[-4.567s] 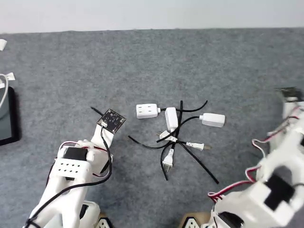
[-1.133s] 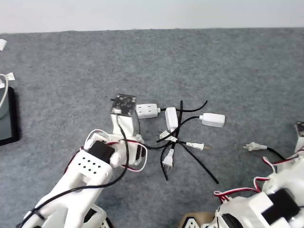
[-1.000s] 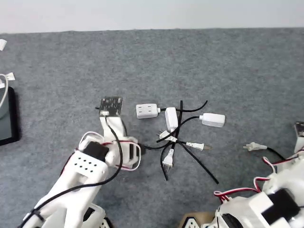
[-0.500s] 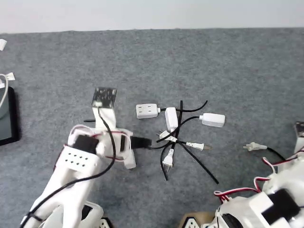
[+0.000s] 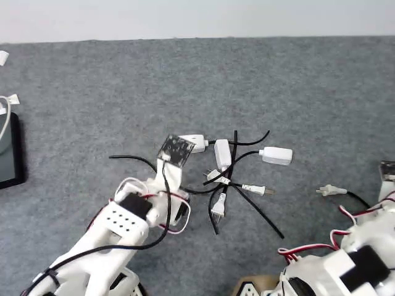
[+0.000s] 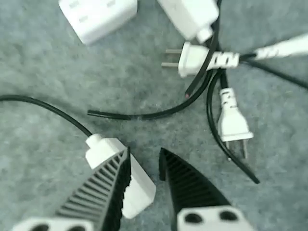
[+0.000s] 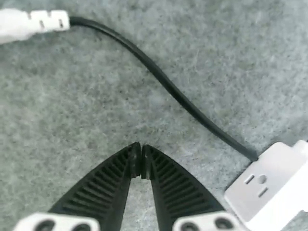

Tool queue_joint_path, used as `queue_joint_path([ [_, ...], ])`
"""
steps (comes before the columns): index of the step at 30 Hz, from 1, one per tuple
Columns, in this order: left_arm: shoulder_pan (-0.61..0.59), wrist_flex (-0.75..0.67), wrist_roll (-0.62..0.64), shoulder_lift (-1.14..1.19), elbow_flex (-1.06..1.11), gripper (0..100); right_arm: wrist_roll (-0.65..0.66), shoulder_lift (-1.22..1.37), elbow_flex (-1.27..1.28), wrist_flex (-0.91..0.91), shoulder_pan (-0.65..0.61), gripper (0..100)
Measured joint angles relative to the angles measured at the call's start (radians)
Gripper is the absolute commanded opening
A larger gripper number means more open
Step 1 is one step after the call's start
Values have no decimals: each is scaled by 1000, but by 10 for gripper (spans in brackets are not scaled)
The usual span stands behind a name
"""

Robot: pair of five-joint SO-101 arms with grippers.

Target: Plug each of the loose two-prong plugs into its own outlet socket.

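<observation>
Several white plugs and sockets on black cords lie tangled mid-table: an outlet socket (image 5: 195, 142), a second socket (image 5: 222, 154), a third (image 5: 276, 155), and loose two-prong plugs (image 5: 217, 211) (image 5: 256, 189). My left gripper (image 6: 144, 158) hovers low beside this tangle, slightly open, one finger (image 6: 113, 185) over a white socket block (image 6: 139, 190) whose cord (image 5: 129, 159) runs off left. A two-prong plug (image 6: 192, 57) and another plug (image 6: 233, 127) lie just beyond. My right gripper (image 7: 140, 159) is shut on nothing above bare carpet, near a white socket (image 7: 272, 185) and a plug (image 7: 29, 21).
Grey carpet covers the table. A lone plug (image 5: 327, 190) lies at the right, its cord running toward the right arm (image 5: 355, 262). A dark tablet-like slab (image 5: 9, 154) sits at the left edge. The far half of the carpet is bare.
The left arm swung left and back over the last second, then came right to the tangle. A black cord now trails on the carpet to its left. The right arm moved and came down.
</observation>
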Motion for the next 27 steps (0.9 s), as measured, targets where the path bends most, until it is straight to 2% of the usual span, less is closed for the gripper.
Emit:
queue_joint_path([
  [3,-28,-48,0,0,38,36,0,0,0,0,0,10],
  [9,-112,-54,2,0,40,36,0,0,0,0,0,10],
  [17,-221,41,5,0,40,40,0,0,0,0,0,10],
  [22,-229,101,-6,-11,48,40,0,0,0,0,0,10],
  [27,-235,146,-83,-15,51,41,20,0,0,0,0,10],
])
